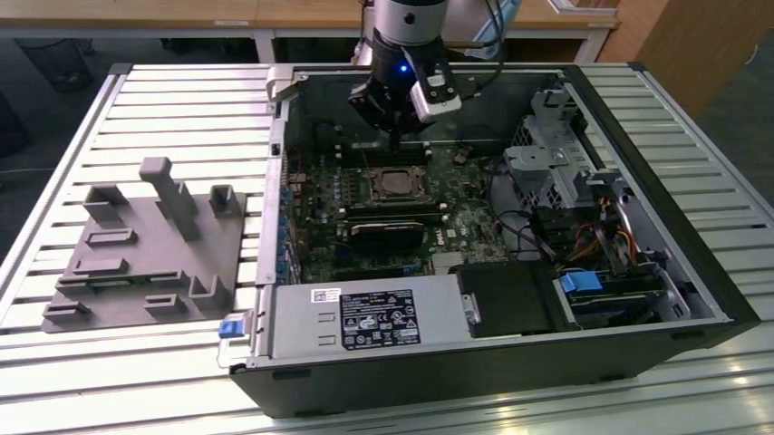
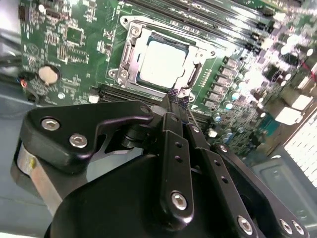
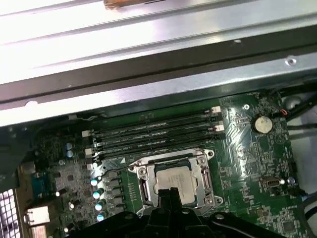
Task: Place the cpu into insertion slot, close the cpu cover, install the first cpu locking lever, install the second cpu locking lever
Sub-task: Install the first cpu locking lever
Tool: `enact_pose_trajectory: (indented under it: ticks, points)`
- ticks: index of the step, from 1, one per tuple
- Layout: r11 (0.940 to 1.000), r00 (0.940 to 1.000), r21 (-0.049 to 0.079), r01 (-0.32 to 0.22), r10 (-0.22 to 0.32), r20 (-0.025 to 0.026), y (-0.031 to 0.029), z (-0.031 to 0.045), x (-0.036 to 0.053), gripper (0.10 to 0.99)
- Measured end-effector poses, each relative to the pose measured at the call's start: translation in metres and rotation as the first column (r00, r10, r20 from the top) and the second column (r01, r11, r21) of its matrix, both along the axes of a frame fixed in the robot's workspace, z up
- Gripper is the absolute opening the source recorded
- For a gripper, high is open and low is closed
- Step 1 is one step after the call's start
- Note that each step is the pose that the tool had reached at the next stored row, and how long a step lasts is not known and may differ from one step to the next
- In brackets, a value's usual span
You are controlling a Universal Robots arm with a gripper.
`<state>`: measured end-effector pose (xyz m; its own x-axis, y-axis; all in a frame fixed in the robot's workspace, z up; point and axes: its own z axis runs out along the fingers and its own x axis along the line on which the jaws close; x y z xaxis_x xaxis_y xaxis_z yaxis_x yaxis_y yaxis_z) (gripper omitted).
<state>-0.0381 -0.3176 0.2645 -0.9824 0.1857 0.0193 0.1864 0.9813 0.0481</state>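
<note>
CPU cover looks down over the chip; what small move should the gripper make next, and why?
Likely a slight descent of the gripper toward the insertion slot's near edge: the cpu sits in it, the cpu cover lies flat around it, and the shut tips hang above that edge.

cpu (image 2: 163,62) seated in insertion slot (image 2: 125,74), tool (image 2: 174,99) over slot's edge (memory slots (image 3: 153,131) beside), inside computer case (image 1: 484,373)

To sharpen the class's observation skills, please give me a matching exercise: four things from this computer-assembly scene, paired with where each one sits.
1. cpu
2. coin battery
3. grey fixture
4. end effector

A. on the slatted table, outside the case
B. poised at the edge of the insertion slot
C. seated in the insertion slot
D. round and silvery, on the bare green board

Pairs: 1-C, 2-D, 3-A, 4-B
</note>
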Motion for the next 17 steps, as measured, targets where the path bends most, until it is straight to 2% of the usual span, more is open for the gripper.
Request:
enact_pose_trajectory:
  ticks: [5,11,13,17]
  points:
    - [0.9960,0.9960,0.000,-0.089,0.089,0.0000,0.0000,-0.0001,0.0000,0.106]
    - [0.9829,0.9829,0.000,-0.184,0.184,0.0003,0.0000,-0.0003,-0.0002,0.106]
    - [0.9823,0.9822,0.000,-0.188,0.188,0.0041,0.0000,-0.0004,-0.0026,0.106]
    - [0.9823,0.9821,-0.002,-0.187,0.187,0.0183,0.0000,-0.0004,-0.0120,0.106]
